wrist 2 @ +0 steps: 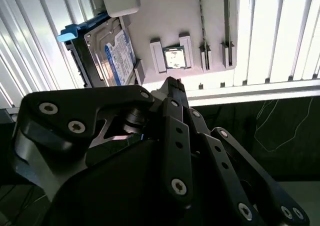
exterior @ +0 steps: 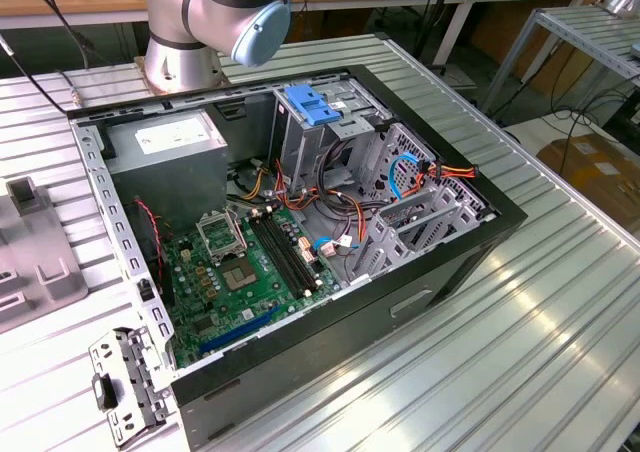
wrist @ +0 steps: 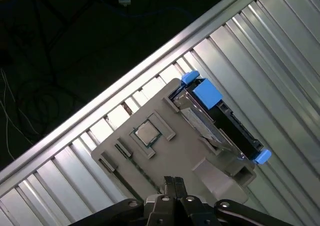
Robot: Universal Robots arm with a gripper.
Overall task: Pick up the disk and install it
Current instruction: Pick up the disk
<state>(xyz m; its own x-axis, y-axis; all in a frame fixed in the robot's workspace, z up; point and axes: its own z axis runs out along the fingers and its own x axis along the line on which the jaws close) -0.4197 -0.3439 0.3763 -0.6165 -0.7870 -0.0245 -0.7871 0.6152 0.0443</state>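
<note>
The disk (wrist: pixel 220 128) (wrist 2: pixel 112 56) stands on its edge in a slot along one side of a grey holder (wrist: pixel 185 151) (wrist 2: pixel 165 16), its white label showing in the second wrist view and blue rails (wrist: pixel 205 93) (wrist 2: pixel 75 31) clipped along its sides. Beside it on the same holder, a square processor chip (wrist: pixel 146 132) (wrist 2: pixel 175 57) lies flat in a shallow recess. The holder rests on the ribbed aluminium counter (wrist: pixel 280 61) (wrist 2: pixel 30 46) (exterior: pixel 520 332), near one of its edges. The gripper (wrist: pixel 173 181) (wrist 2: pixel 174 83) hangs above the holder, apart from the disk, and its jaws are together with nothing between them. In the exterior view an open computer case (exterior: pixel 450 272) lies on the counter with a green motherboard (exterior: pixel 240 272) on its floor. A grey power-supply box (exterior: pixel 165 142) sits in the far corner of the case towards the exterior view's left. A blue latch handle (exterior: pixel 308 105) sits on top of the metal drive cage at the far side. The arm (exterior: pixel 215 12) has its base on the counter beyond the case. A small metal bracket (exterior: pixel 125 382) lies on the counter by the case's near corner, on the exterior view's left.
</note>
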